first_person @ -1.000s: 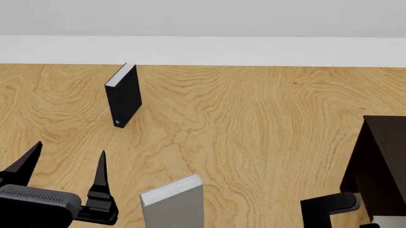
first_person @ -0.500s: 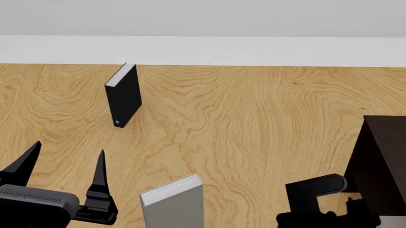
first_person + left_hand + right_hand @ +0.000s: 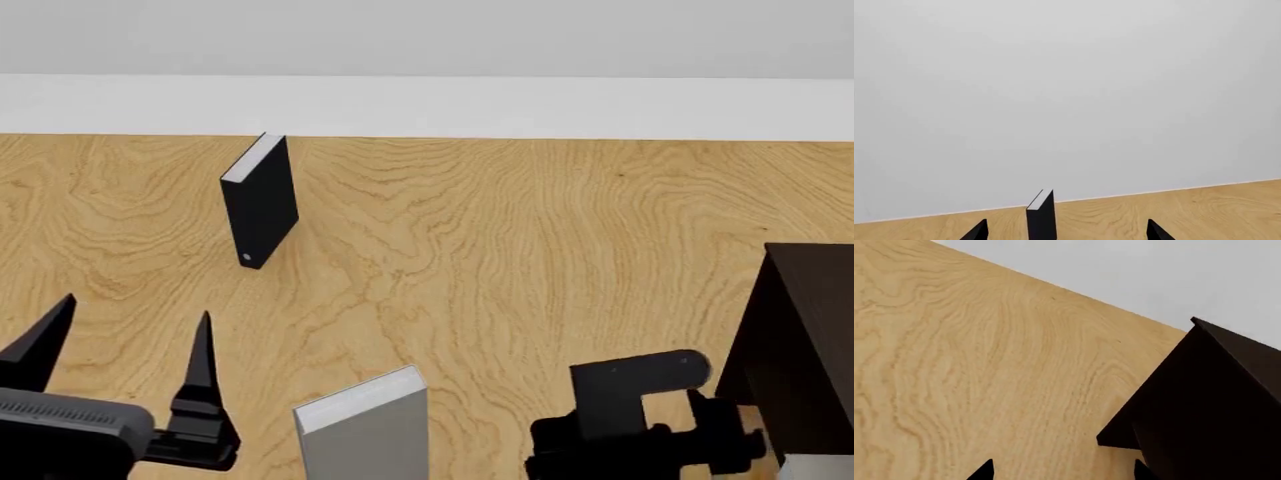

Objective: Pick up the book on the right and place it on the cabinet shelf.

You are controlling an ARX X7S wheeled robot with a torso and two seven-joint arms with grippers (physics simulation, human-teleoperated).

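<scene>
The book (image 3: 363, 432), light grey with pale page edges, stands upright on the wooden floor at the head view's bottom centre, right of a thin black book (image 3: 260, 200). The dark cabinet (image 3: 805, 340) fills the lower right; its shelf is not visible. My left gripper (image 3: 123, 350) hovers open just left of the grey book, holding nothing. In its wrist view the left gripper (image 3: 1067, 233) points toward the black book (image 3: 1042, 217) farther off. My right arm (image 3: 627, 405) sits between the grey book and the cabinet. The right gripper (image 3: 1062, 472) is open over bare floor beside the cabinet (image 3: 1207, 410).
A white wall (image 3: 427, 105) closes off the floor at the back. Wooden floor (image 3: 534, 250) stretches between the books and the cabinet. A pale patch (image 3: 817, 466) shows at the cabinet's foot; what it is cannot be told.
My right arm has swung left and upward, away from the cabinet, and shows more fully. The left gripper has slipped slightly to the left. Neither book has moved.
</scene>
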